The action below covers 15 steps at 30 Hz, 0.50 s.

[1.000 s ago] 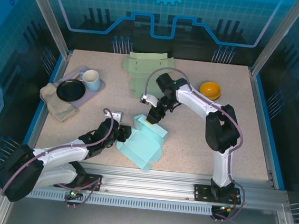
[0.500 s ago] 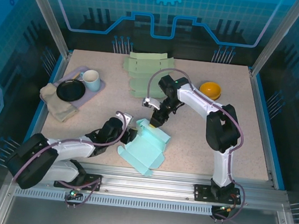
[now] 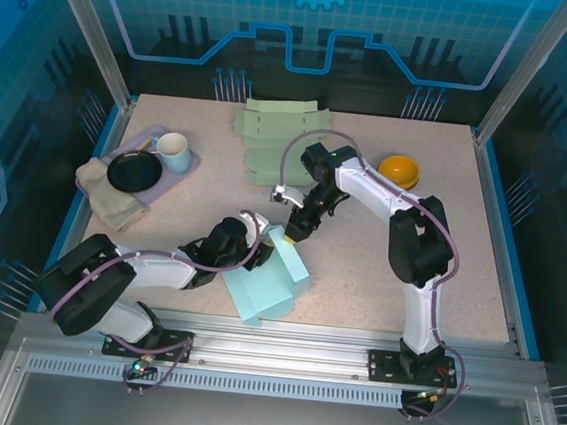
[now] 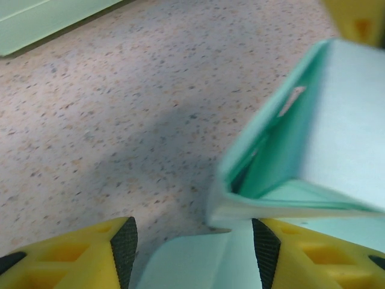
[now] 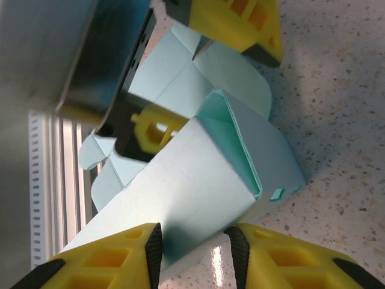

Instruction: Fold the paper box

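The paper box [image 3: 268, 286] lies half-formed on the table [image 3: 163, 211], by the middle of its near edge, the right gripper [image 5: 191, 241] astride its far end, grip impossible to tell, probably steadying it while the left gripper [image 4: 192, 238], jaws wide and empty, lines up on a flap [image 4: 186, 268].

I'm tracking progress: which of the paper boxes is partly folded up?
The teal box near the front edge, with raised walls. The pale green ones at the far edge lie flat.

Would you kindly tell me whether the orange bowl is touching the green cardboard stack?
Apart. The top view shows bare table between the bowl and the cardboard stack.
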### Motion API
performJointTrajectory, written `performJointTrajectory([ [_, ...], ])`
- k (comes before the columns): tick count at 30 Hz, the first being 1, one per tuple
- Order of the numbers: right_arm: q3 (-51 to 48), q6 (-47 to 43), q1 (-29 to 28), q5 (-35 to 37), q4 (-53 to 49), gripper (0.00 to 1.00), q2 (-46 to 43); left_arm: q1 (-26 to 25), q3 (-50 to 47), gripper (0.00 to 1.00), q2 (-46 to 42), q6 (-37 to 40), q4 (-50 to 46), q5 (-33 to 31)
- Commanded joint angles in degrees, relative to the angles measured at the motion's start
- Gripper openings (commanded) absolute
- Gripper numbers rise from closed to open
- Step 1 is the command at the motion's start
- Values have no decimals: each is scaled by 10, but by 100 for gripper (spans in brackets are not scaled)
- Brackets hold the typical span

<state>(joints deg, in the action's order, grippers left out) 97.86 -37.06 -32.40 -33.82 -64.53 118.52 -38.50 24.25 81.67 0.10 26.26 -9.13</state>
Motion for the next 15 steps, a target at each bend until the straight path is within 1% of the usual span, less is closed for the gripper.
performJointTrajectory([
  [1, 6, 25, 7, 28, 29, 38, 17, -15, 33, 56, 20, 10, 33, 15],
  [6, 13, 16, 10, 20, 27, 38, 17, -27, 42, 54, 52, 23, 59, -35],
  [8, 20, 16, 13, 20, 23, 38, 21, -26, 46, 52, 59, 36, 59, -42],
  [11, 26, 19, 15, 21, 25, 38, 28, -28, 57, 42, 60, 21, 49, -29],
  [12, 26, 20, 16, 22, 28, 38, 29, -29, 58, 38, 60, 6, 52, -33],
  [15, 32, 23, 16, 25, 35, 38, 38, -44, 55, 31, 58, -33, 75, -54],
])
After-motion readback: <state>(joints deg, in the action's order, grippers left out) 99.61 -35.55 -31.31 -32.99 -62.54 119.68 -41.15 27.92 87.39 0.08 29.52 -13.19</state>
